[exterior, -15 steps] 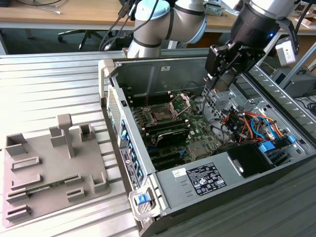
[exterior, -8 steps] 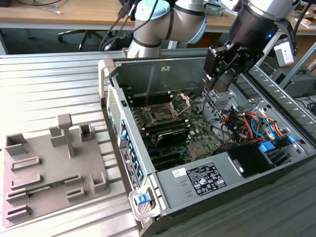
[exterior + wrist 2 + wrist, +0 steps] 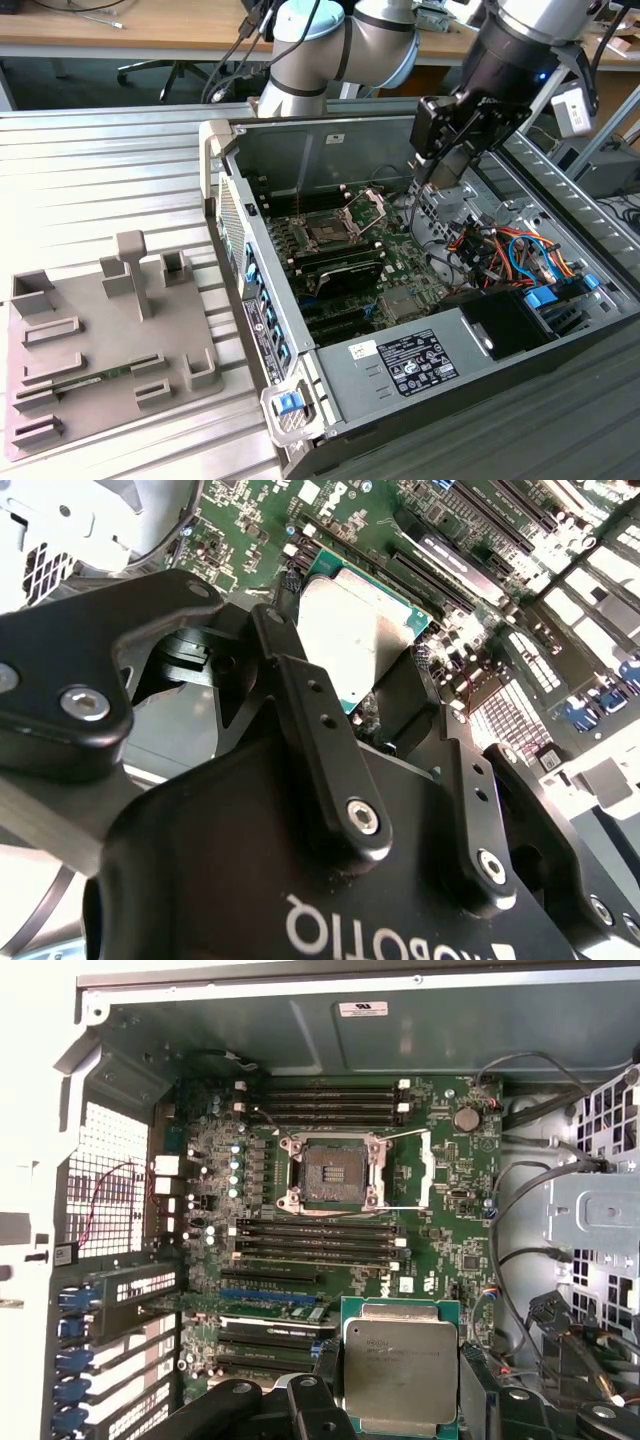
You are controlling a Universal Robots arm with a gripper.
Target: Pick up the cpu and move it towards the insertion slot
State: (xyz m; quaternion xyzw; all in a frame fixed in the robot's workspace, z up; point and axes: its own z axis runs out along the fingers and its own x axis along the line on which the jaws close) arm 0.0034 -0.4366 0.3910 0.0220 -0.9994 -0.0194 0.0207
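Now hand (image 3: 400, 1375) pinching cpu (image 3: 400, 1365) by edges, insertion slot (image 3: 334, 1172) uncovered, well apart.

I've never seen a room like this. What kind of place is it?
Probably a robot lab or workshop. An open computer case lies on a metal table, a robot arm reaches into it, and desks and an office chair stand behind.

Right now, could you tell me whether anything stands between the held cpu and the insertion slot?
Nothing visible does. The gripper holds the cpu above the motherboard, and the insertion slot lies open, its bracket raised.
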